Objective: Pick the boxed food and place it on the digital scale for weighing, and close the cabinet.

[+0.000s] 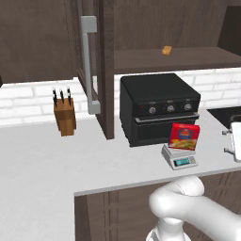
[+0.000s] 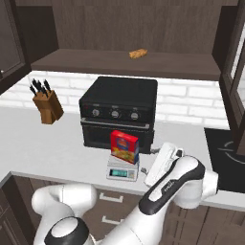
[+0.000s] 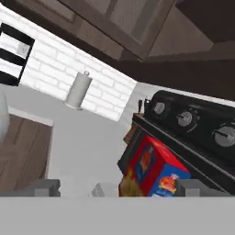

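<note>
Nearest the cameras, the robot's white arm curls up from below the table edge, and its gripper [image 2: 165, 160] sits just right of the scale with the jaws spread wide, pinching nothing.

Going left to right across the light-grey table [image 1: 42, 155]: a wooden knife block with dark-handled knives [image 1: 64, 116] stands near the white brick wall. Next comes the tall dark-brown glass-panelled cabinet door with its long grey bar handle [image 1: 88, 63], swung out over the table, so the cabinet is open. Right of it sits a black countertop oven with three knobs [image 1: 157, 107]. In front of the oven's lower right corner, the small red cardboard box of food with a yellow-orange picture [image 1: 184, 137] stands upright on the flat light-grey digital scale with a pale display strip [image 1: 180, 158]. On the shelf above the oven lies a small orange-tan lump [image 1: 166, 50].

Judging by how things lie, the weighing step looks done: the box rests on the scale and the gripper is clear of it. What remains is the cabinet. The next move calls for lifting the arm away without nudging the box, swinging left past the oven, and pushing the open door shut.
</note>
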Robot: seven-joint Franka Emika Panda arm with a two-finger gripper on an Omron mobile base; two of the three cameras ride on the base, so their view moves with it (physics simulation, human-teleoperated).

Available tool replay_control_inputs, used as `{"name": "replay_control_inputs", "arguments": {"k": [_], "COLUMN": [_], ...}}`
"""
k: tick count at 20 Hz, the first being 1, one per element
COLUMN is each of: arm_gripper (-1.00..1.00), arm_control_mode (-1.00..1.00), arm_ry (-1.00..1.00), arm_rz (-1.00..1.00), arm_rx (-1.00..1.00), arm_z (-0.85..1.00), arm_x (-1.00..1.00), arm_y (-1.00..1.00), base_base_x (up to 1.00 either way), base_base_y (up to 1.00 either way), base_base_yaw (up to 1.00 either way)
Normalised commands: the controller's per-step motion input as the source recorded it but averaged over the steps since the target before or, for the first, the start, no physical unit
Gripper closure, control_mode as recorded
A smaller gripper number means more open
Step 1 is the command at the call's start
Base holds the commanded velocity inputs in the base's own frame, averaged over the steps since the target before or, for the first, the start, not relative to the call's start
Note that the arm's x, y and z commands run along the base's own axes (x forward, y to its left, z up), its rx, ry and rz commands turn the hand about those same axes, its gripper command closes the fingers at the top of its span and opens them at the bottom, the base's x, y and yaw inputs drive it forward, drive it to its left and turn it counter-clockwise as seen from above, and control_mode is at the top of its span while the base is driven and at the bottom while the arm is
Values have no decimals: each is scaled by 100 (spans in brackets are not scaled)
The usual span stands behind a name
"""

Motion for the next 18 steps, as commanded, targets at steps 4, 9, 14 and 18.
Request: {"name": "replay_control_inputs", "arguments": {"k": [4, 9, 14, 18], "arm_gripper": [-100, -100, -100, -100], "arm_control_mode": [-100, -100, -100, -100], "arm_ry": [-50, -45, -54, -50], "arm_rz": [-7, -12, -11, -9], "arm_rx": [14, 22, 8, 6], "arm_z": [34, 17, 24, 25], "arm_x": [-47, -22, -19, -4], "arm_y": [0, 0, -8, -46], "base_base_x": [0, 0, 0, 0], "base_base_y": [0, 0, 0, 0], "base_base_yaw": [0, 0, 0, 0]}}
